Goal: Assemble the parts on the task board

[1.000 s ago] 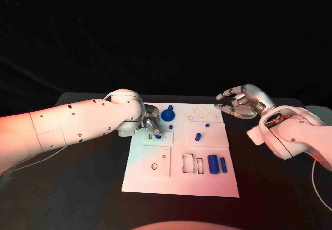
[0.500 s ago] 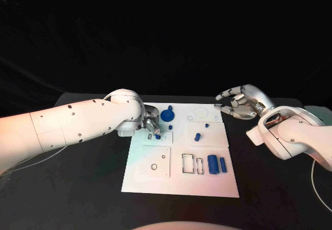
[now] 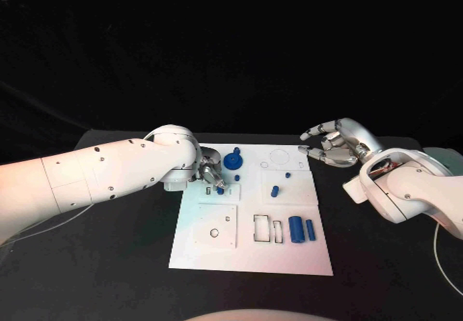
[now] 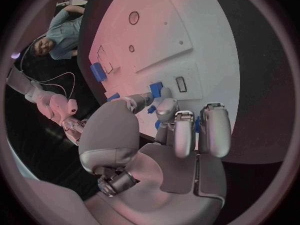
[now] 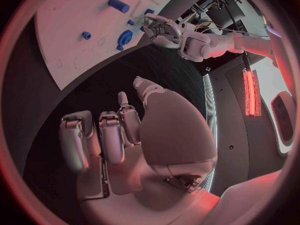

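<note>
On the desk the white task board carries the blue parts, the left robot hand touching one at its far-left corner, grip unclear, the right robot hand loosely spread, empty, beyond its far-right corner.

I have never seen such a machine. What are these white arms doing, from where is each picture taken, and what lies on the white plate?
It is a robot with two white arms ending in silver hands. One picture looks down from its head; the two round ones come from cameras at its wrists. On the black table lies the white task board with small blue parts: a round blue piece and two blue bars. The left hand reaches down at a small blue part on the board; whether it grips it is unclear. The right hand hovers beside the board, fingers curled, holding nothing.
</note>
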Robot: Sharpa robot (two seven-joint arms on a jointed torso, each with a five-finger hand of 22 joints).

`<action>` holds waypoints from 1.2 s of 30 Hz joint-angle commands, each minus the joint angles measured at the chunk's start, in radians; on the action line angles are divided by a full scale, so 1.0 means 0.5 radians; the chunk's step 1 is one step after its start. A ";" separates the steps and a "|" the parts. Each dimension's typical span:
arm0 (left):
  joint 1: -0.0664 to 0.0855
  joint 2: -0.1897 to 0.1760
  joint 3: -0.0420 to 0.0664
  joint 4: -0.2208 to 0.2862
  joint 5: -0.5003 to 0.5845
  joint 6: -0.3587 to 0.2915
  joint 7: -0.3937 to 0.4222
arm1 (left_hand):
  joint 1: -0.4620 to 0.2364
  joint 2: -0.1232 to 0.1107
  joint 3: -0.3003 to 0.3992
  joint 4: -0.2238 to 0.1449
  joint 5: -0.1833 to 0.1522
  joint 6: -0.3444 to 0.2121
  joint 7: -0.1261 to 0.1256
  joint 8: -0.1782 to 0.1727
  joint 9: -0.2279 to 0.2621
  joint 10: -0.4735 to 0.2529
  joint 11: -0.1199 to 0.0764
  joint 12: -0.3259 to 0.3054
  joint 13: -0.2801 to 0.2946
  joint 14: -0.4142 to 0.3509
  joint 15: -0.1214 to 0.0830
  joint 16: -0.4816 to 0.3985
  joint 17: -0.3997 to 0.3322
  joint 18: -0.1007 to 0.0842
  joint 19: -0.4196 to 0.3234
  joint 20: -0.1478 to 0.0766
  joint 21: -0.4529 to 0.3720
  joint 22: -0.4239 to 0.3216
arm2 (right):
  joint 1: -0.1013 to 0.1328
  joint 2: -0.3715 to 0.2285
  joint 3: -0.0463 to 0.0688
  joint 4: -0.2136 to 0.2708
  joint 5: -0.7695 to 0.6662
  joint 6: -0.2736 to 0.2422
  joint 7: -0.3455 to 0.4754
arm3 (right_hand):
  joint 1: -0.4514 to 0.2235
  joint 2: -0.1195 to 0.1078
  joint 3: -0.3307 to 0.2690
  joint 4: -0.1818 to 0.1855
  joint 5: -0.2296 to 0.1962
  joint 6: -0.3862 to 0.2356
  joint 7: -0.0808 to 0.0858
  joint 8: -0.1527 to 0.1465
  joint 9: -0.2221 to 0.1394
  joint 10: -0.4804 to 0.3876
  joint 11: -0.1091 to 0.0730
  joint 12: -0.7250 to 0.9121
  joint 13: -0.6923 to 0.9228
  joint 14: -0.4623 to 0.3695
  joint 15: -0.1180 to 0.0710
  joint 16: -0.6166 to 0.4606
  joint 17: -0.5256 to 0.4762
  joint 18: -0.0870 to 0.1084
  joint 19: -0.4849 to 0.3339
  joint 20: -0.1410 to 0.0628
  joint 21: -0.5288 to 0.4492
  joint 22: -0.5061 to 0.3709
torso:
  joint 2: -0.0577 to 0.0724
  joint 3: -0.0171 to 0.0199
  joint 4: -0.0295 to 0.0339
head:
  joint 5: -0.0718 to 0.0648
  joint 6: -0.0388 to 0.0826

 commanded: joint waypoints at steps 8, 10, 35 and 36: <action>-0.004 0.009 -0.002 0.003 0.032 0.022 0.018 | -0.054 0.002 -0.124 0.080 -0.004 0.018 0.008 -0.028 0.011 0.007 -0.007 0.015 0.012 0.208 -0.008 0.013 0.527 -0.034 0.005 -0.006 0.007 0.007 | -0.004 -0.001 0.000 0.003 -0.009 0.021 0.025 | -0.027 0.001 0.009 0.005 0.005 0.011 0.004 0.006 0.001 -0.013 -0.010 -0.020 0.180 0.197 -0.017 -0.012 0.476 -0.014 0.209 -0.018 0.009 0.527 | 0.001 0.0002 0.001 | -0.002 -0.004; -0.004 0.009 -0.002 0.001 0.032 0.022 0.018 | -0.056 0.004 -0.138 0.089 -0.005 0.020 0.008 -0.030 0.012 0.007 -0.007 0.015 0.012 0.208 -0.008 0.013 0.527 -0.034 0.005 -0.006 0.006 0.006 | -0.004 -0.001 0.000 0.002 -0.009 0.020 0.025 | -0.027 0.001 0.009 0.005 0.005 0.011 0.004 0.006 0.001 -0.013 -0.010 -0.020 0.180 0.197 -0.017 -0.012 0.476 -0.014 0.209 -0.018 0.009 0.527 | 0.001 -0.0002 0.001 | 0.000 -0.001; -0.002 -0.072 0.080 0.088 0.039 -0.112 0.027 | -0.154 -0.021 -0.424 0.213 -0.003 0.036 0.007 -0.059 0.036 0.008 -0.006 0.024 0.021 0.208 -0.008 0.013 0.527 -0.033 0.007 -0.009 0.001 0.006 | -0.016 0.001 0.000 -0.014 -0.006 0.008 0.033 | -0.041 -0.001 0.010 0.017 0.001 0.003 0.004 0.006 -0.001 -0.027 -0.010 -0.037 0.167 0.190 -0.018 -0.025 0.452 -0.014 0.209 -0.019 0.009 0.527 | -0.001 0.0005 0.000 | 0.004 0.027; -0.001 -0.078 0.090 0.093 0.044 -0.114 0.028 | -0.156 -0.025 -0.435 0.212 -0.003 0.035 0.007 -0.060 0.037 0.007 -0.006 0.023 0.021 0.208 -0.008 0.013 0.527 -0.033 0.007 -0.009 0.001 0.006 | -0.016 0.001 0.000 -0.015 -0.005 0.008 0.033 | -0.041 -0.001 0.010 0.017 0.001 0.003 0.004 0.006 -0.001 -0.027 -0.010 -0.037 0.167 0.190 -0.018 -0.025 0.452 -0.014 0.209 -0.019 0.009 0.527 | 0.000 -0.0001 0.000 | 0.005 0.030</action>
